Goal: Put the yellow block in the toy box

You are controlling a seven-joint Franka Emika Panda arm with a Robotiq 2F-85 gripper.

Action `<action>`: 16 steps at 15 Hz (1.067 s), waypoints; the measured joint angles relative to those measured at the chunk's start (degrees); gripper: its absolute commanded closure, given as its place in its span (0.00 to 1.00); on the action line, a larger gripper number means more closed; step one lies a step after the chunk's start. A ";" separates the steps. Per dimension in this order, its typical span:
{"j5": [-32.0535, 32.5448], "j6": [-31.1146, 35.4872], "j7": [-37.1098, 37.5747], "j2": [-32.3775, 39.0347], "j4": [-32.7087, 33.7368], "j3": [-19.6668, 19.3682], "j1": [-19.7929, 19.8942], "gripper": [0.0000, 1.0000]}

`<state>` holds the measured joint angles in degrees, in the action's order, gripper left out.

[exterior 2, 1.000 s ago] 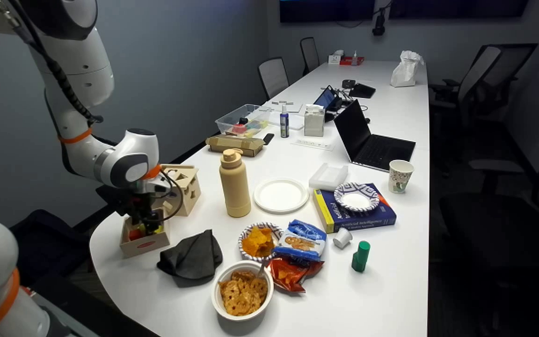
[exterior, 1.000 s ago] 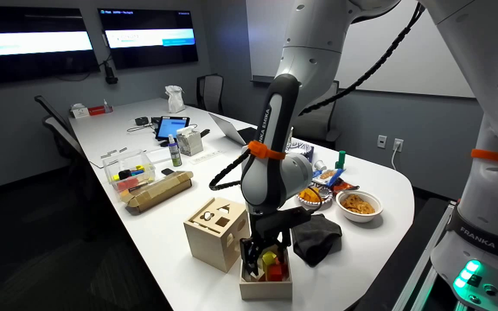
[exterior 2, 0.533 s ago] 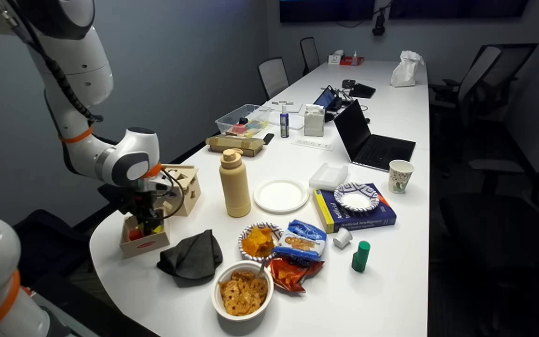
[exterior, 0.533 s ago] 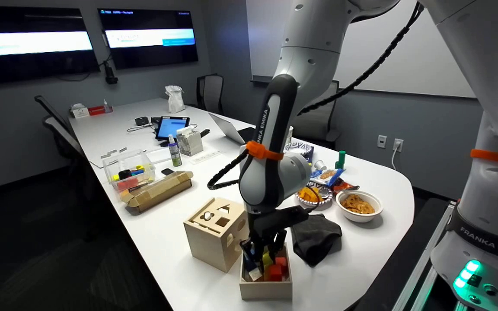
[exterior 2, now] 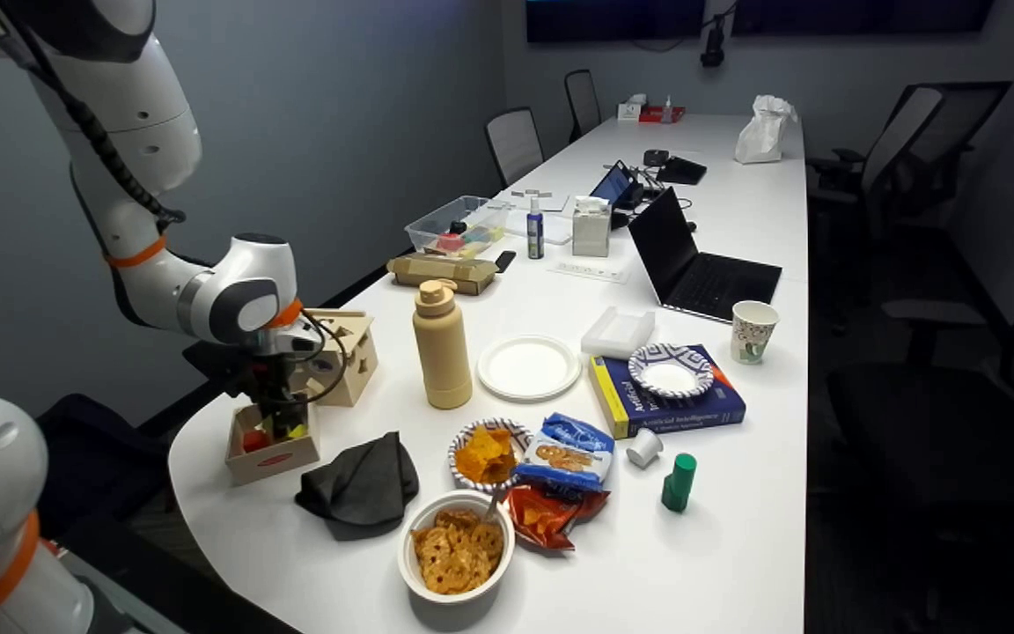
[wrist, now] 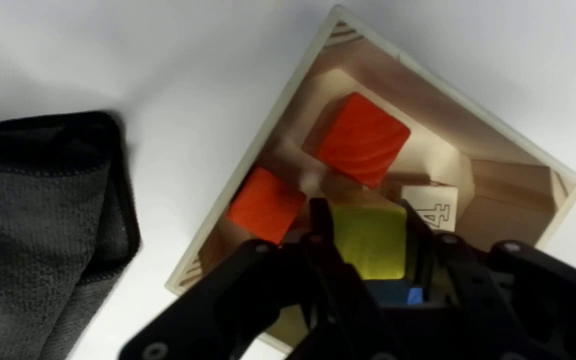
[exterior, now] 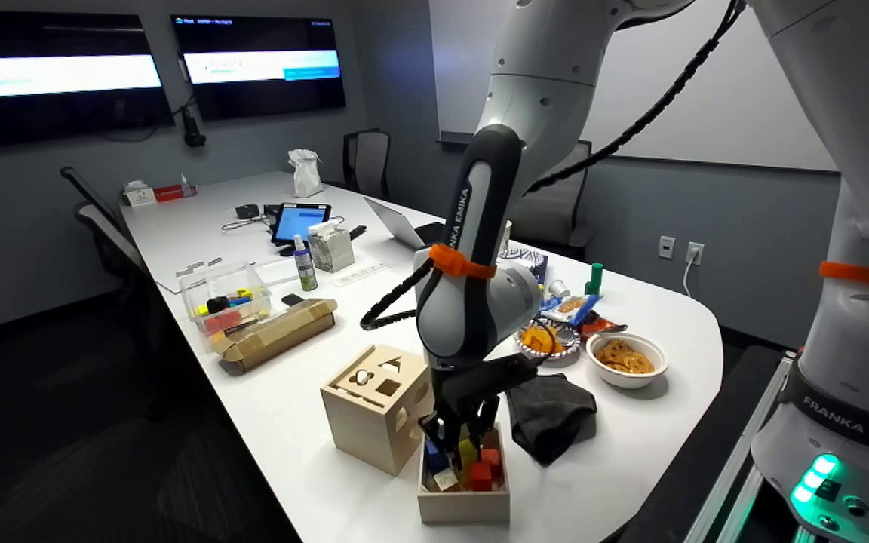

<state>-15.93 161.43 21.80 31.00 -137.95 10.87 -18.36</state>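
The yellow block (wrist: 370, 245) sits between the two fingers of my gripper (wrist: 364, 212), which is shut on it in the wrist view. Both are inside the low wooden tray (exterior: 465, 507), with a finger against either side of the block. In an exterior view the yellow block (exterior: 468, 451) shows partly behind the dark fingers. The toy box (exterior: 366, 430), a pale wood cube with shaped holes in its top and sides, stands right beside the tray. In an exterior view the arm partly covers the toy box (exterior 2: 357, 365).
Around the held block the tray has red blocks (wrist: 364, 140), a pale block (wrist: 430, 205) marked 4 and a blue block (wrist: 393, 292). A black cloth (exterior 2: 362, 484) lies near the tray. A tall bottle (exterior 2: 443, 352) and bowl of snacks (exterior 2: 457, 546) stand farther off.
My gripper's fingers have come together from wide apart onto the yellow block. The arm has shifted only slightly, and the toy box and tray stay put.
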 measured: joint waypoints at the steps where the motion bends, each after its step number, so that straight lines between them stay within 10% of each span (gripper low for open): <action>1: 1.12 -0.95 0.95 -1.01 -0.25 -1.22 -1.26 0.91; 8: 15.05 -10.55 4.87 -11.62 -1.41 -7.02 -6.65 0.91; 16: 27.39 -24.37 -1.23 -21.16 5.32 -4.65 -4.63 0.91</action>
<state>11.46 137.06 20.57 9.83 -132.63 6.21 -22.99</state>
